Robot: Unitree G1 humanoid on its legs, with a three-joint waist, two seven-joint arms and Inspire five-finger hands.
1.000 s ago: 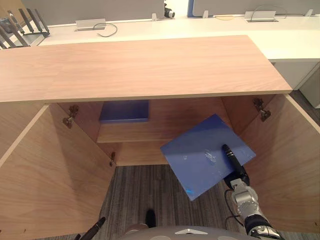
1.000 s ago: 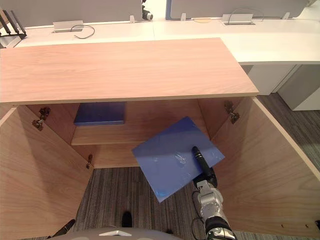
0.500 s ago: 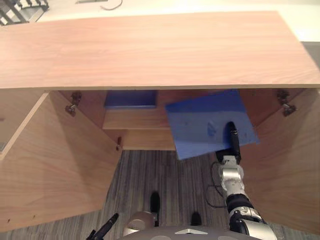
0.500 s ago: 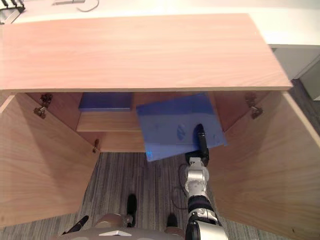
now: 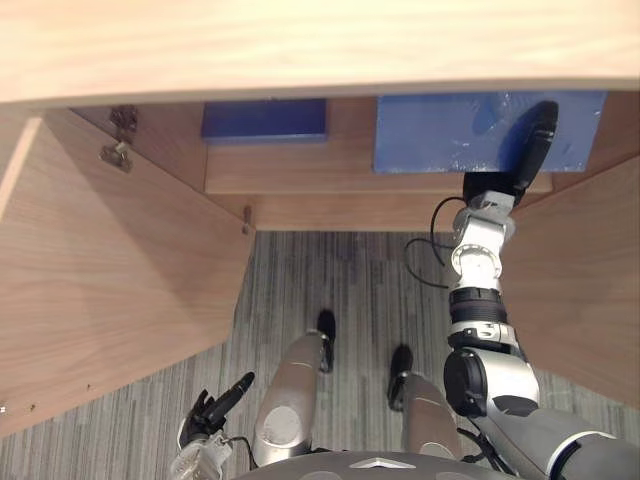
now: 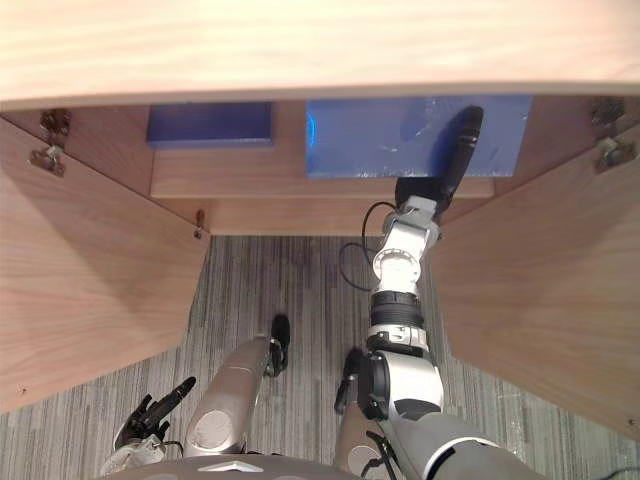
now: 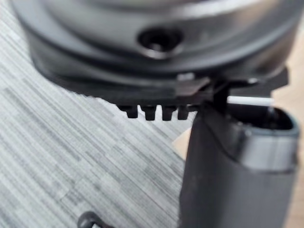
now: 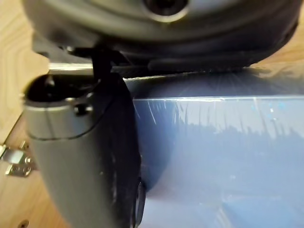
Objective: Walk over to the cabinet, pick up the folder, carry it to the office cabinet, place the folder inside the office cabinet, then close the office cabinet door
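Okay, big change in the last sec; the folder (image 5: pixel 450 130) was hanging tilted out front of the opening, and it's now square and level over the shelf (image 5: pixel 330 180), inside the office cabinet (image 5: pixel 300 50), R side; the head cam has dipped too, so part of that shift is the view, not the things; still, folder's clearly gone from outside to in.

R hand (image 5: pixel 530 145) is right on it; in the R wrist view the thumb (image 8: pixel 85 156) sits pressed on the top face, fingers hidden beneath, so it reads as a pinch on the near R corner; not let go yet. Can't tell if the folder's fully resting on the shelf or a touch above.

Meaning: placing step is all but done, imo; what's left is release, pull the arm out, then shut up the cabinet.

Contents: same shelf carries a second blue folder (image 5: pixel 265 120), L side, lying flat, apart from ours w/ bare wood between; nothing else visible in there.

Both doors stand wide open; L door (image 5: pixel 110 280) and R door (image 5: pixel 590 290) flank the arm, so it needs to clear before any swing.

L hand (image 5: pixel 215 408) hangs low over the carpet (image 5: pixel 340 290), fingers loose, holding nothing.
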